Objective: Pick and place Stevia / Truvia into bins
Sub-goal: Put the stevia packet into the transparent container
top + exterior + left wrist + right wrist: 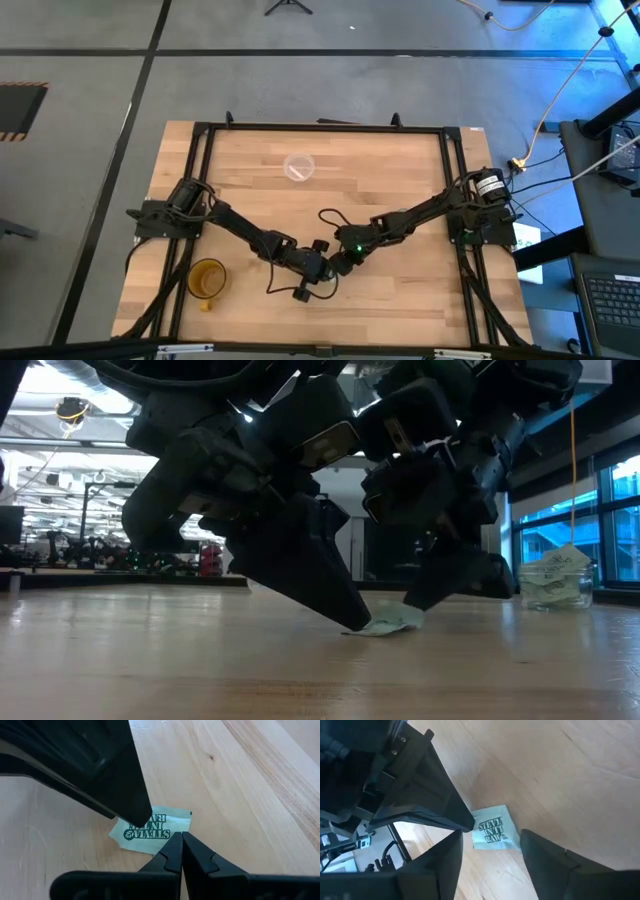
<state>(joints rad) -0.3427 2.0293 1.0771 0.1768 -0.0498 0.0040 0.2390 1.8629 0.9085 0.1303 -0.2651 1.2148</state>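
Mug (pixel 206 280): amber, handled; stands on the tabletop (pixel 400 180) at the near left, beside the left arm; well apart from both grippers

Left gripper (pixel 181 836): low at the near middle of the tabletop; jaws pressed together, tips meeting in a point at the sachet's edge; in the low view it slants down to the wood, tip touching beside the sachet; whether it pins a corner cannot be told

Sachet (pixel 152 830): one flat Stevia packet, pale with dark green print reading STEVIA IN THE RAW; lies on the bare wood between the two grippers; in the low view (pixel 388 624) one end lifts a little off the surface; seen also in the right wrist view (pixel 492 830)

Right gripper (pixel 487 851): just beside the left one, coming in from the right; jaws spread, one finger on each side of the sachet; nothing pinched; its dark finger (pixel 115 785) shows in the left wrist view, tip down at the sachet's other edge

Cup (pixel 299 167): clear and round; stands on the far half of the tabletop, a little left of centre, well apart from the grippers; in the low view (pixel 556 582) it holds several white sachets, one sticking up above the rim

Beyond: grey floor around the frame; cables and a keyboard at the right
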